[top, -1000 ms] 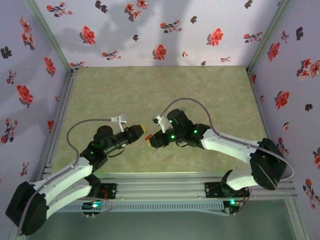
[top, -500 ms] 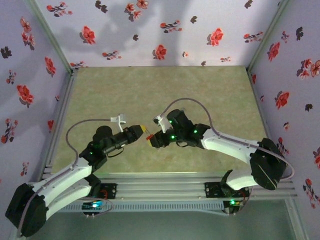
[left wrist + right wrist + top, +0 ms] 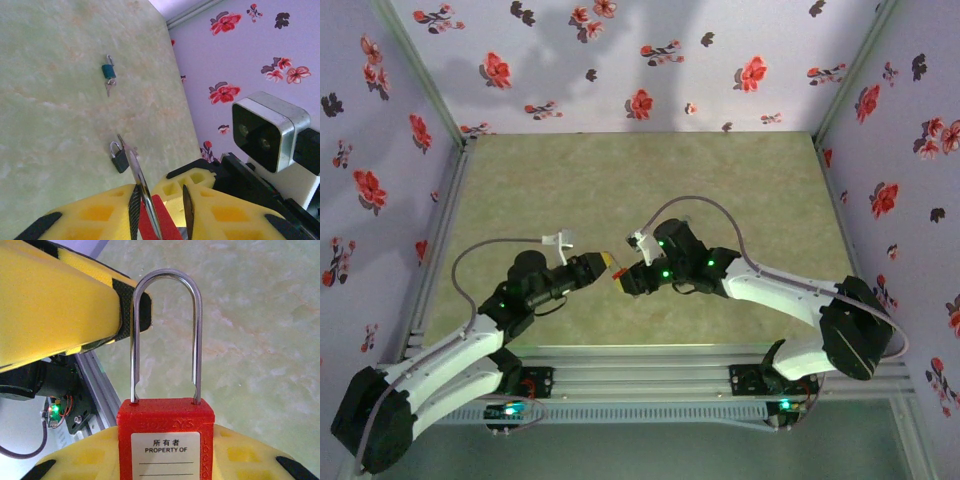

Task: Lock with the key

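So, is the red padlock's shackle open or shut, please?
Open: both legs of the shackle meet the lock body, but the latch notches show above it.

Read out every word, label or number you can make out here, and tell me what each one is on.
"所有者": top line of the white label on the red padlock.
"PROPERTY OF": next line of that label.
Raised lettering on the padlock's red body, above and beside the label: only partly readable, "…ZYS" above and "LOCKO…" beside.
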Controlling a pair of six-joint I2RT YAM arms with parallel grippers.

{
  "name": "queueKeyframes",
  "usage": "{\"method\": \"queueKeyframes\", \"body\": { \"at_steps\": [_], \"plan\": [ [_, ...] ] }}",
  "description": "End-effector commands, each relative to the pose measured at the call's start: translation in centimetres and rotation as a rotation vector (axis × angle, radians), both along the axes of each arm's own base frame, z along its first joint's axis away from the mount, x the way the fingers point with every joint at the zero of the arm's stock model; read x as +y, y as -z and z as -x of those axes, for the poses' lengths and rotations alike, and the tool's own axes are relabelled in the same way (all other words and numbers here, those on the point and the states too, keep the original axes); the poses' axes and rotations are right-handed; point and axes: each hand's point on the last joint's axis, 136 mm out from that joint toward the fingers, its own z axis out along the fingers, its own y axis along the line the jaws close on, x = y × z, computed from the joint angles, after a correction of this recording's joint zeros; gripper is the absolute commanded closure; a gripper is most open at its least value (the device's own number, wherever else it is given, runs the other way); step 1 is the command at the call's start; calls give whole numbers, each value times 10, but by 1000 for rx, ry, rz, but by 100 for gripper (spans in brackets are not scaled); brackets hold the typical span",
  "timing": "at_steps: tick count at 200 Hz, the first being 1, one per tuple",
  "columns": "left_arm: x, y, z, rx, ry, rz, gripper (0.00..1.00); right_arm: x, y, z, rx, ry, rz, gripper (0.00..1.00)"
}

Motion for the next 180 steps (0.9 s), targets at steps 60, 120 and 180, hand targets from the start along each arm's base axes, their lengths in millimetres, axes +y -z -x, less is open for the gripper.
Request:
{"method": "queueKeyframes", "body": {
  "at_steps": [60,120,180],
  "plan": [
    [-2,-5,-3,-23,15,-31,71,1,-10,3,-48,-20,-28,100],
    [-3,-4,-4,-15,18,-50,77,1,-11,4,-53,-23,-28,100],
    [-3,0,-4,-4,19,-63,80,1,-14,5,-63,-25,-33,100]
  ]
}}
